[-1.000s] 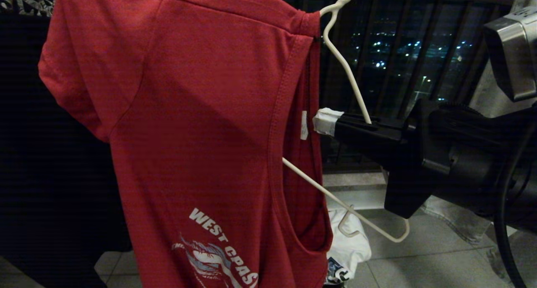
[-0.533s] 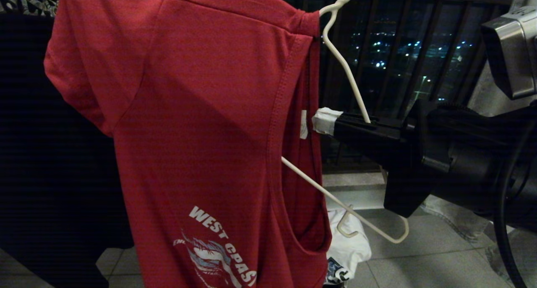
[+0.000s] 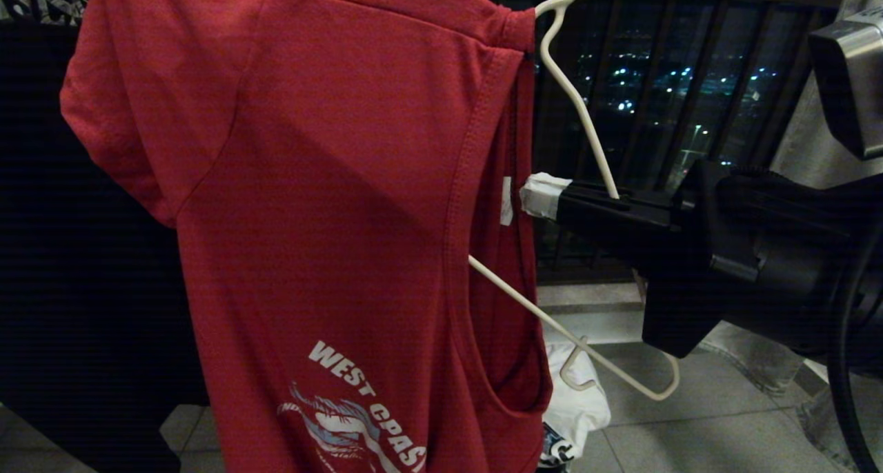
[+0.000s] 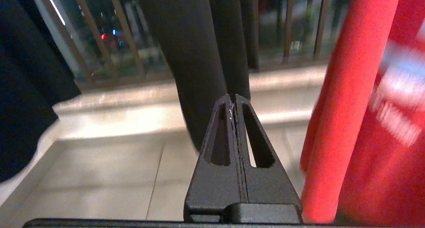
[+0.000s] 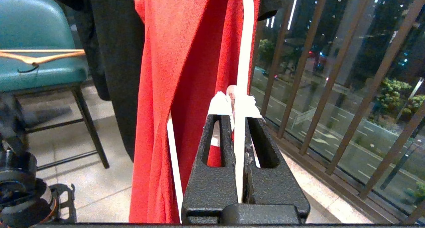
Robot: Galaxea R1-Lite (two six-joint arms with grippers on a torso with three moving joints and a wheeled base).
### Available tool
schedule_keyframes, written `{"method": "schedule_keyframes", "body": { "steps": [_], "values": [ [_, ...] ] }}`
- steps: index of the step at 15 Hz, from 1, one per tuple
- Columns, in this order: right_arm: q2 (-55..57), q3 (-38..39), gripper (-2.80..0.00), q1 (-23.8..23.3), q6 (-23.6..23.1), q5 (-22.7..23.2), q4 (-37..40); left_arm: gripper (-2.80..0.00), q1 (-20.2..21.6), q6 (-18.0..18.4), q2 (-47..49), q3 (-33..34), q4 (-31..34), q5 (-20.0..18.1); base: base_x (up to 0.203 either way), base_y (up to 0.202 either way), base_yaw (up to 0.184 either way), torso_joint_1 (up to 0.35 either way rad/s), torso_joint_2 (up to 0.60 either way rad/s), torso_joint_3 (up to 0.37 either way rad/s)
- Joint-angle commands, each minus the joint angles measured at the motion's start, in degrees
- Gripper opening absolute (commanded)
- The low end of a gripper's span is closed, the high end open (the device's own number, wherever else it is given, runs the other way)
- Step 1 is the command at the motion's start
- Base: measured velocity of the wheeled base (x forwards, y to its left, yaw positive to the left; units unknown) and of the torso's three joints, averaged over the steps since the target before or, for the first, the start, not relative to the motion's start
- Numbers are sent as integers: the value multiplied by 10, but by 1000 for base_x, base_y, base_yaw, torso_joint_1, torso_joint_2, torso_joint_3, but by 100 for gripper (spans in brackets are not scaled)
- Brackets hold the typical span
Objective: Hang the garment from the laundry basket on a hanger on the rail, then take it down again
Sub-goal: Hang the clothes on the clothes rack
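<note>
Behind garment point(image 3: 331, 204) — hanger point(image 3: 579, 114) half hidden, hook cut off.

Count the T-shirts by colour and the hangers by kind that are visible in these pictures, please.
Red T-shirt: 1
White T-shirt: 1
Wire hanger: 1
Wooden hanger: 1
Total: 4
Dark cloth also hangs nearby; its kind is unclear, so it is not counted.

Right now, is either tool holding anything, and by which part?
The right tool is shut on the white wire hanger, gripping its bare sloping arm beside the red T-shirt. The left tool is shut and holds nothing.
</note>
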Motion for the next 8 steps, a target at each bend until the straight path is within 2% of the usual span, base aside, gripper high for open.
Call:
{"method": "schedule_keyframes", "body": {
  "steps": [1, 5, 8],
  "values": [
    [-4, -1, -280, 0, 0, 1, -3, -280, -1, -13, 72, -67, -1, 0, 0, 0, 0, 0, 0, 0],
    [-2, -4, -280, 0, 0, 1, -2, -280, -20, -15, 229, -175, -42, -3, 0, 0, 0, 0, 0, 0],
    [-2, -5, -280, 0, 0, 0, -2, -280, -34, 9, 386, -335, -55, -23, 0, 0, 0, 0, 0, 0]
  ]
}}
